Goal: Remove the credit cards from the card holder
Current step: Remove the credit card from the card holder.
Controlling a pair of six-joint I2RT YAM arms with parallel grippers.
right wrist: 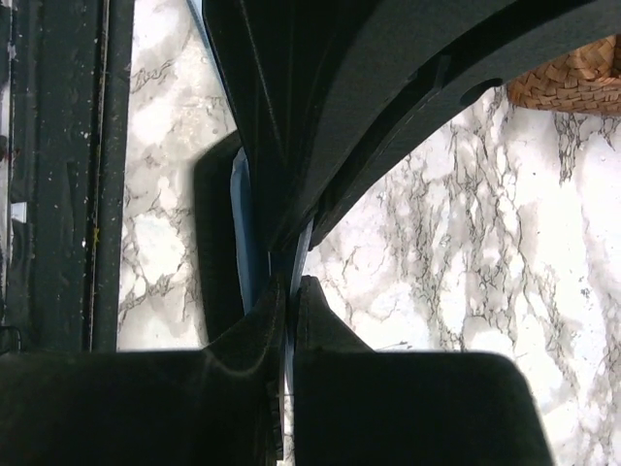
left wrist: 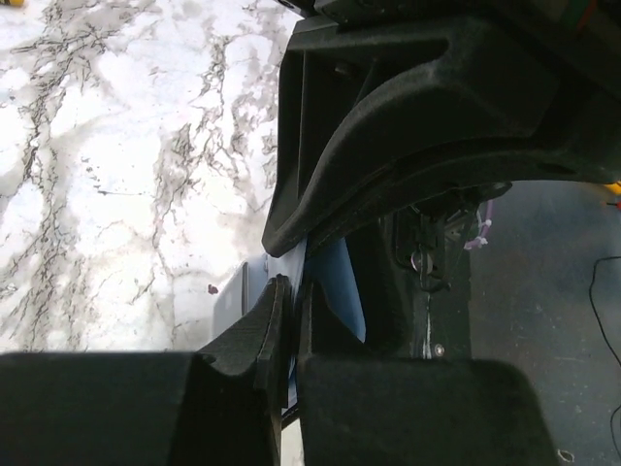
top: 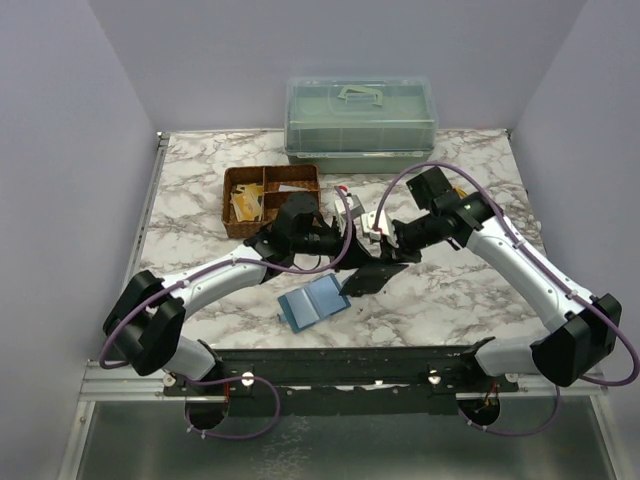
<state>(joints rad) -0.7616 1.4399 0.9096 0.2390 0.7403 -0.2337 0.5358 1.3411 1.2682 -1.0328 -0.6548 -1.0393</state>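
Black on the outside and blue-grey within, the card holder [top: 375, 275] hangs above the marble table [top: 460, 290] near its middle, caught between the two arms. Its dark body slants down below the fingertips. Whether its lower corner touches the tabletop cannot be told from above.

The right gripper [top: 386, 240] reaches in from the right. In its wrist view its fingers [right wrist: 310, 320] are pressed together on a thin blue edge of the holder [right wrist: 243, 223], with no gap showing between them.

The left gripper [top: 352, 240] comes in from the left and meets the holder just beside the right one. Its wrist view shows its fingers [left wrist: 272, 330] squeezed tight on the holder's edge. A thin pale-blue layer sits between the pads there, and the brighter blue lining [left wrist: 340, 282] shows just behind. Whether that pale layer is a card or part of the lining cannot be told.

Just in front of the holder and a little to the left, a light-blue flat folder [top: 312, 303] lies on the marble, apart from both grippers. Behind the left gripper stands a brown wicker basket [top: 228, 205] with compartments. Yellowish cards [top: 245, 203] lie in its left section.

At the back edge of the table sits a translucent green plastic box [top: 360, 120] with a lid handle. Purple cables [top: 300, 268] loop along both arms, and a black rail [top: 350, 365] runs along the near edge by the bases.
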